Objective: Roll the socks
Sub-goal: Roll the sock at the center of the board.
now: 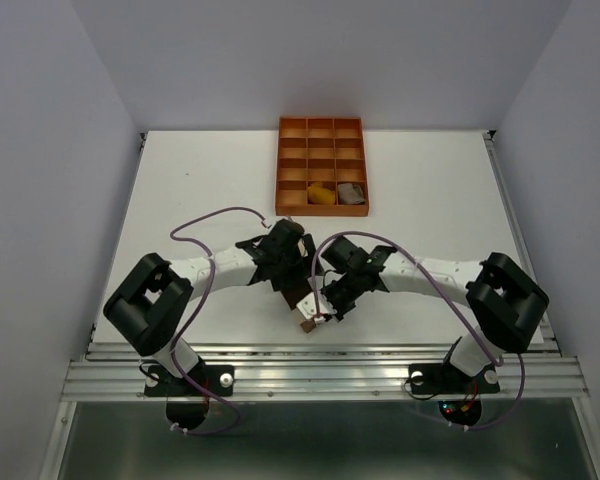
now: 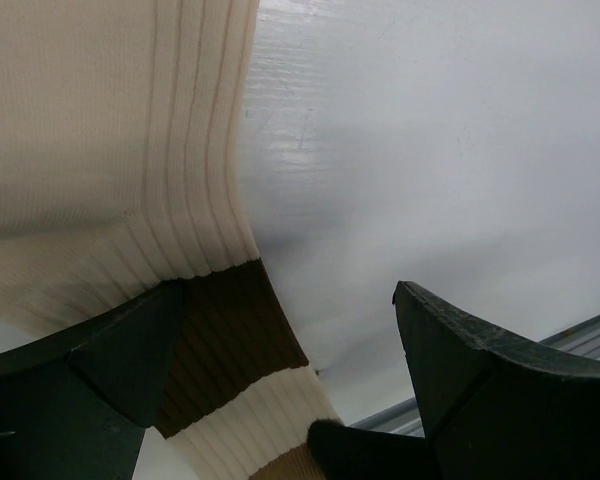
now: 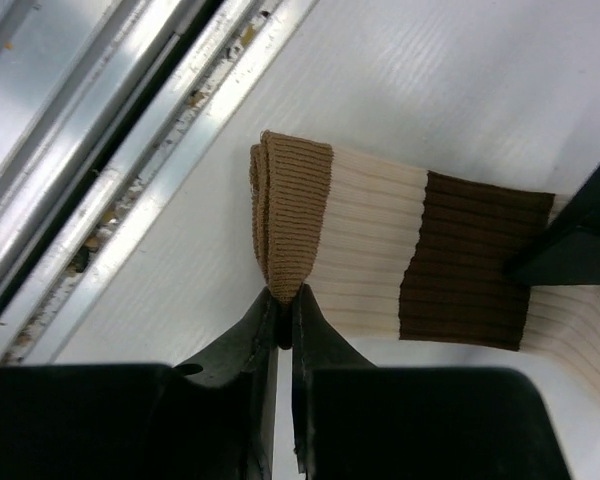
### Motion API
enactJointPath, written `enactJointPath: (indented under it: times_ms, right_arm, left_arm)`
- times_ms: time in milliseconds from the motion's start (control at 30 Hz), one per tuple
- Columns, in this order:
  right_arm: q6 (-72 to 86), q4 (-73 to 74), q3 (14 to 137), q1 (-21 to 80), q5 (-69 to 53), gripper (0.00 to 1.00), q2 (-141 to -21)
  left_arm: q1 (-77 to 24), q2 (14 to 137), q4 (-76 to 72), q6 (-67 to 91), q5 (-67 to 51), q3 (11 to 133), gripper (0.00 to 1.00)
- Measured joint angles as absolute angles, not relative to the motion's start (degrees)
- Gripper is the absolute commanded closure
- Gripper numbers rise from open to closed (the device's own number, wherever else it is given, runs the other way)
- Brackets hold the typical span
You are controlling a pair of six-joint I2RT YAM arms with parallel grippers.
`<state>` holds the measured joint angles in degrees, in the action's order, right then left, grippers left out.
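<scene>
Main risk: the table (image 1: 180,200) is slick white laminate, so the colour-blocked sock (image 3: 380,240), lying flat near the front rail (image 3: 130,150) between the two arms, may slide as a sheet rather than curl when the cuff is turned over. Second risk: the right gripper (image 3: 285,300) is closed on only a corner of the tan cuff (image 3: 292,215), with the folded layers just inside its tips. A bite that thin may slip out, or take one layer and leave the other, giving a loose or skewed roll. Lesser risk: the left gripper (image 2: 290,300) stands wide and holds nothing, with one finger (image 2: 110,350) over the brown band. Whether it presses the fabric cannot be told; if it does not, nothing anchors the sock. The grippers are close together, so a rolling move could bring them into contact. Pose: both arms reach inward from their bases, elbows out, wrists meeting at the table's near centre. The mustard sock (image 1: 322,194) and taupe sock (image 1: 351,192) sit in adjacent near-row compartments of the orange tray (image 1: 278,165), well apart from the arms.
</scene>
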<state>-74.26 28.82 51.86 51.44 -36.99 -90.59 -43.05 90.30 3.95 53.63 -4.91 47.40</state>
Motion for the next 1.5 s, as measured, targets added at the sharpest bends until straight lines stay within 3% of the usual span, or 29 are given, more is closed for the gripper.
enactJointPath:
  times_ms: [433, 667, 933, 1500]
  right_arm:
    - [-70.9, 48.5, 59.9, 48.7, -46.1, 0.99, -100.4]
    - [-66.8, 51.5, 63.4, 46.3, -50.0, 0.99, -104.6]
    - [-58.2, 51.1, 66.8, 42.8, -51.5, 0.99, -109.2]
    - [-49.9, 51.0, 73.7, 40.1, -52.4, 0.99, -115.5]
  left_arm:
    - [-43.5, 75.5, 9.3, 54.3, 2.7, 42.9, 0.01]
    - [-44.3, 65.3, 10.9, 58.3, 3.9, 32.6, 0.01]
    - [-52.0, 53.2, 11.2, 61.5, 5.5, 26.5, 0.01]
    - [-61.4, 51.7, 10.4, 59.9, 8.7, 26.6, 0.01]
